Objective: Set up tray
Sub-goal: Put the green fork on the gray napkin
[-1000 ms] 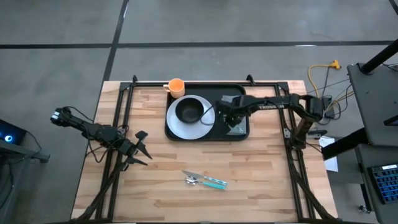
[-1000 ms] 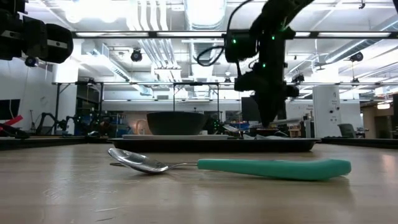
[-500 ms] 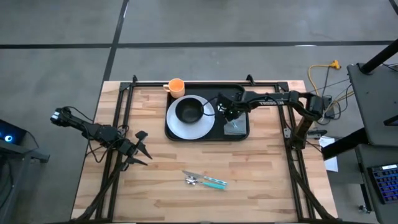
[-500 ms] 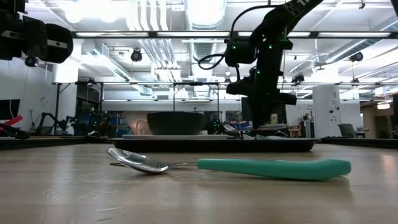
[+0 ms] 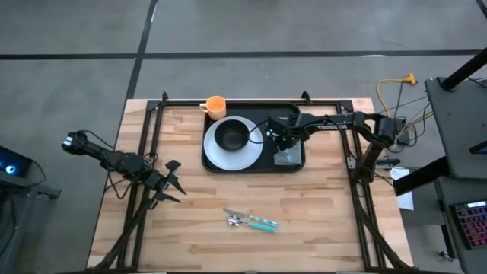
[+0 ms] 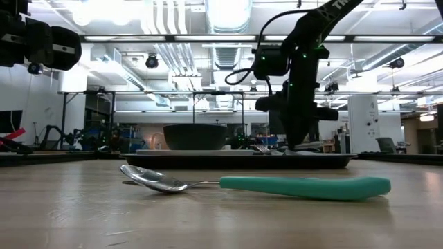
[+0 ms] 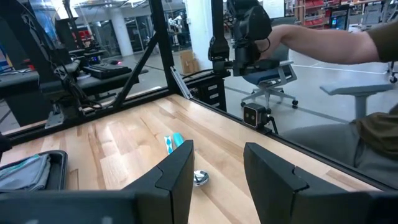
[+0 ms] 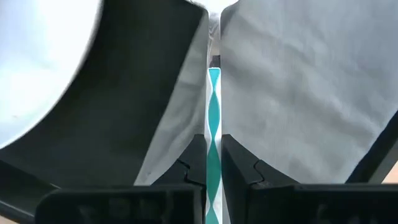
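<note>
High view: tray at table's far edge, centre; right gripper over napkin at its right end; left gripper idle near left edge, fingers spread.

Right wrist view: fingers pinch teal-handled utensil.

Risk: early release, utensil rolls off napkin.

The high view looks straight down on the tray. The low view faces it level across the tabletop, sharing it. The right wrist view sits close above it; the left wrist view catches only its napkin end, at the left edge.
</note>
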{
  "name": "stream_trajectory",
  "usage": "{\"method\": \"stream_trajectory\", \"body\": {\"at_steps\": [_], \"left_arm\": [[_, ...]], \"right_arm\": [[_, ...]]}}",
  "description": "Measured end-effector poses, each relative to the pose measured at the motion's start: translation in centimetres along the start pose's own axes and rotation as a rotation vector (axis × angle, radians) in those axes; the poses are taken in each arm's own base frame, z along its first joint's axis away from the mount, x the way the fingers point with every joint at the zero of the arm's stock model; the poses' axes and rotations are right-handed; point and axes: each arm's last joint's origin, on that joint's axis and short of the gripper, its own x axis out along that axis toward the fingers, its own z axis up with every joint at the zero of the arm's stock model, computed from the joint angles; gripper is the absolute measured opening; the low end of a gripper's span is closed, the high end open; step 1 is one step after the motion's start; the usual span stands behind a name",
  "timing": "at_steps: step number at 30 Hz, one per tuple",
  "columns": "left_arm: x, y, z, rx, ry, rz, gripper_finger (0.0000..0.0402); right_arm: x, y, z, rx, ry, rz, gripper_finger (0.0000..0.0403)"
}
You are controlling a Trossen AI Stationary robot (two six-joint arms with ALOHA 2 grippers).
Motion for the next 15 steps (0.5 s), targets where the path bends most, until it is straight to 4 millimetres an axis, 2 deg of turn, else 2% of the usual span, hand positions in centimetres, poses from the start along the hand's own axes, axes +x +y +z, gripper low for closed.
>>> {"method": "stream_trajectory", "body": {"at_steps": [6, 7, 10, 15], "left_arm": [[0.0, 0.0, 0.0, 0.000, 0.000, 0.000, 0.0122], [0.0, 0.0, 0.0, 0.000, 0.000, 0.000, 0.0122], [0.0, 0.0, 0.0, 0.000, 0.000, -0.001, 0.0122], [0.0, 0.0, 0.0, 0.000, 0.001, 0.000, 0.0122]], "right_arm": [[0.5, -0.1, -0.2, 0.085, -0.012, 0.035, 0.0013], [0.5, -0.2, -0.2, 0.155, -0.030, 0.011, 0.0013], [-0.4, -1.3, -1.4, 0.314, -0.095, -0.157, 0.0013], [-1.6, -0.8, -2.8, 0.362, -0.115, -0.093, 0.0013]]}}
